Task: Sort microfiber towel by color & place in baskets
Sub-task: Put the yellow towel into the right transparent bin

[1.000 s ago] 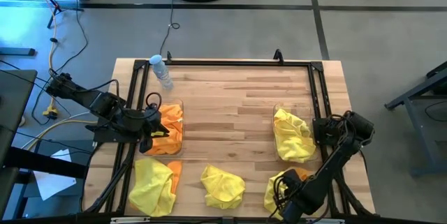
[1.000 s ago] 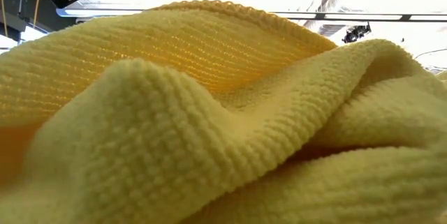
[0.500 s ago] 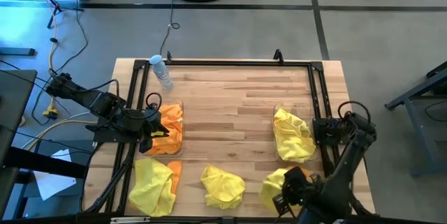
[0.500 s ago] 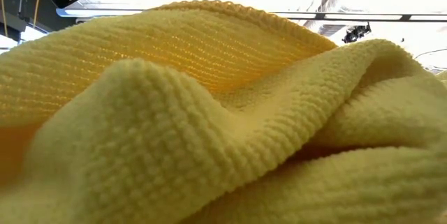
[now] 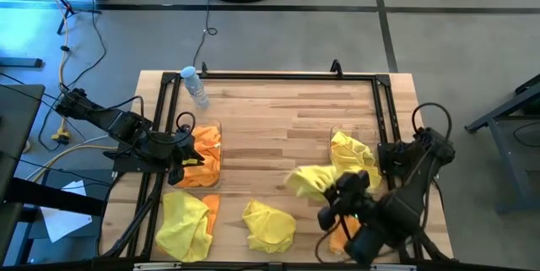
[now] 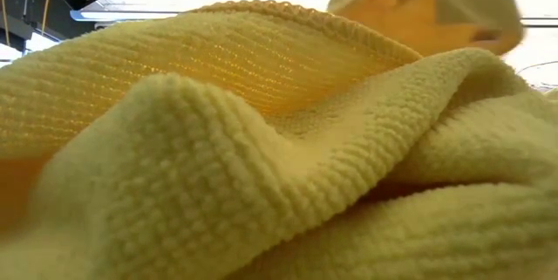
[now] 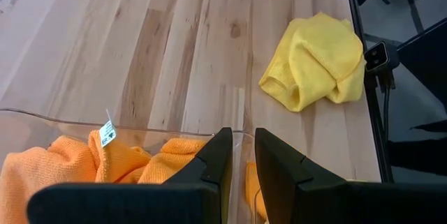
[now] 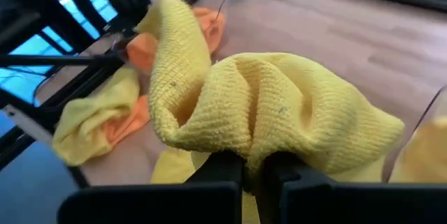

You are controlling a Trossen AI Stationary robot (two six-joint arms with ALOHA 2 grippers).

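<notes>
Overhead, a wooden desk (image 5: 270, 119) carries two clear baskets and several fuzzy towels. The right jaws (image 8: 253, 165) are pinched tight on a yellow towel (image 8: 279, 116), which bunches up just ahead of them and is lifted clear of the desk. Just beyond those jaws sits the right basket (image 5: 335, 136), already holding another yellow towel (image 5: 356, 170). An orange scrap (image 5: 337, 241) lies on the desk beneath the right arm.

The left jaws (image 7: 239, 155) stand almost closed, a thin gap between the fingers; whether they grip anything cannot be told. They hang at the left basket (image 7: 84, 123), with orange towels (image 7: 77, 175) directly beneath them. Further ahead of them, a loose yellow towel (image 7: 316, 60) rests on the desk. Beside the left basket lies a yellow-and-orange heap (image 5: 187, 220).

The low camera is filled by yellow cloth.
</notes>
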